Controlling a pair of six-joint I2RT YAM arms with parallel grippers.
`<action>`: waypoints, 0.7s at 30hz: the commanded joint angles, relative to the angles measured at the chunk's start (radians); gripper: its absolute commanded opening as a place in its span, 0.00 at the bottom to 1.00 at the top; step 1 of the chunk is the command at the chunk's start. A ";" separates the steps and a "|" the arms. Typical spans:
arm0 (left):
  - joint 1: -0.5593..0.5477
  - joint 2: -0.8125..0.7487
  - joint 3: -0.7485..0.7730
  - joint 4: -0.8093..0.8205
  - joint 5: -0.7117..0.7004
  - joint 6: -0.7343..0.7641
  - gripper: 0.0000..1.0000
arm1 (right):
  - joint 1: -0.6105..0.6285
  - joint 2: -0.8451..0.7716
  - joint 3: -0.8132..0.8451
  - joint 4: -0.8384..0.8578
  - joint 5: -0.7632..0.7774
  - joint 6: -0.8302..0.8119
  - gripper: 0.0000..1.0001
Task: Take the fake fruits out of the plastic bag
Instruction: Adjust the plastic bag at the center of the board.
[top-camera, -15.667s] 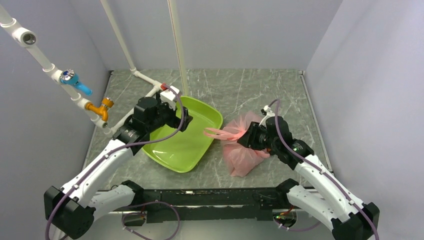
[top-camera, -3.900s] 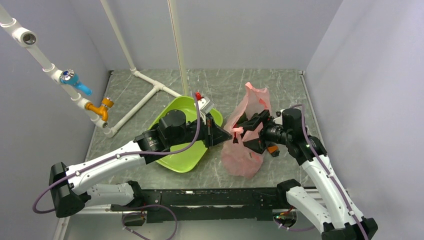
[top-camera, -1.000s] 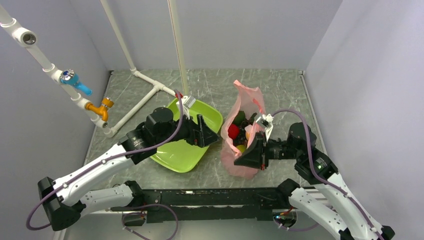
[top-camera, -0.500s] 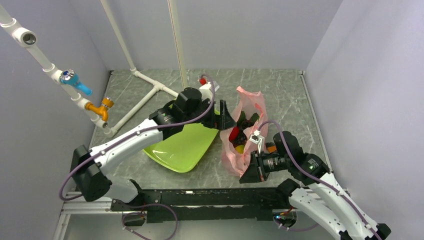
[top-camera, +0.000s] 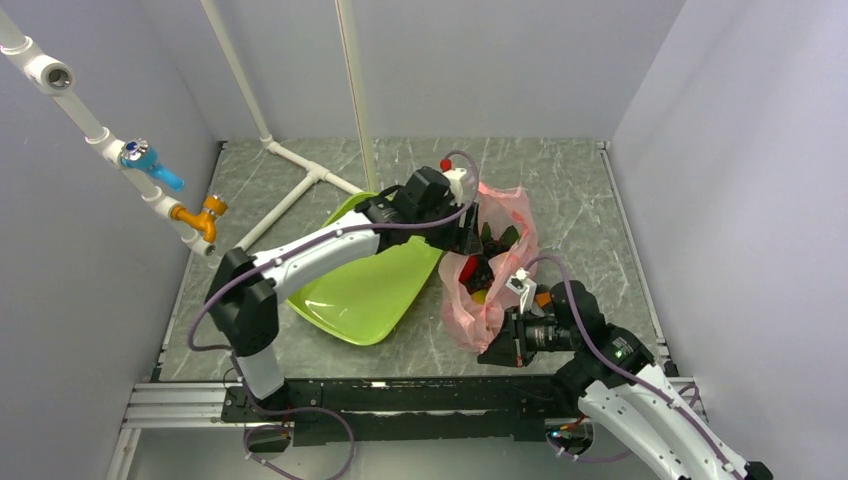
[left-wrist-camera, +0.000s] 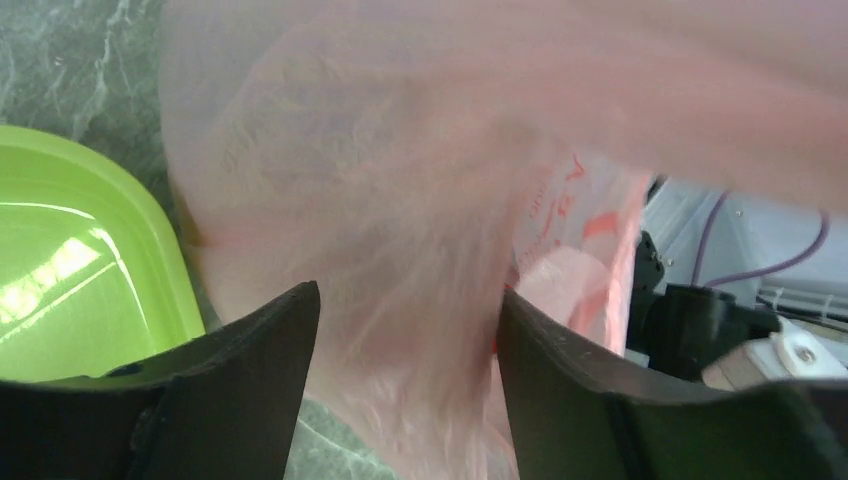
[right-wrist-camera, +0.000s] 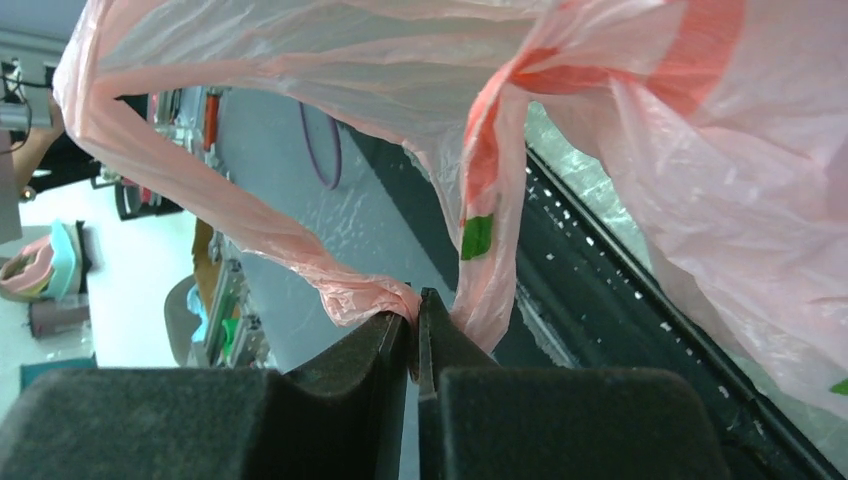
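Observation:
The pink plastic bag lies right of the green tray, its mouth open upward. Inside show a red fruit, dark grapes, a green fruit and a yellow one. My left gripper is at the bag's far left rim. In the left wrist view it is open, with blurred pink bag film between the jaws. My right gripper sits at the bag's near end. In the right wrist view it is shut on a twisted bag handle.
The lime-green tray lies tilted left of the bag; its rim also shows in the left wrist view. A white pipe frame with taps stands at the back left. The table's black front rail runs close under my right gripper.
My left arm has swung right from over the tray to the bag's mouth. My right gripper has drawn the bag handle down toward the front edge. The bag's mouth has spread wider.

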 joint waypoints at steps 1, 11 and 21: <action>-0.007 0.081 0.125 -0.072 -0.035 0.053 0.56 | 0.005 -0.098 -0.079 0.161 0.054 0.084 0.11; 0.083 -0.047 -0.126 0.508 0.225 -0.208 0.00 | 0.014 -0.161 -0.338 0.256 0.328 0.395 0.09; 0.124 -0.072 -0.347 0.966 0.440 -0.460 0.00 | 0.014 -0.104 -0.132 0.057 0.520 0.325 0.60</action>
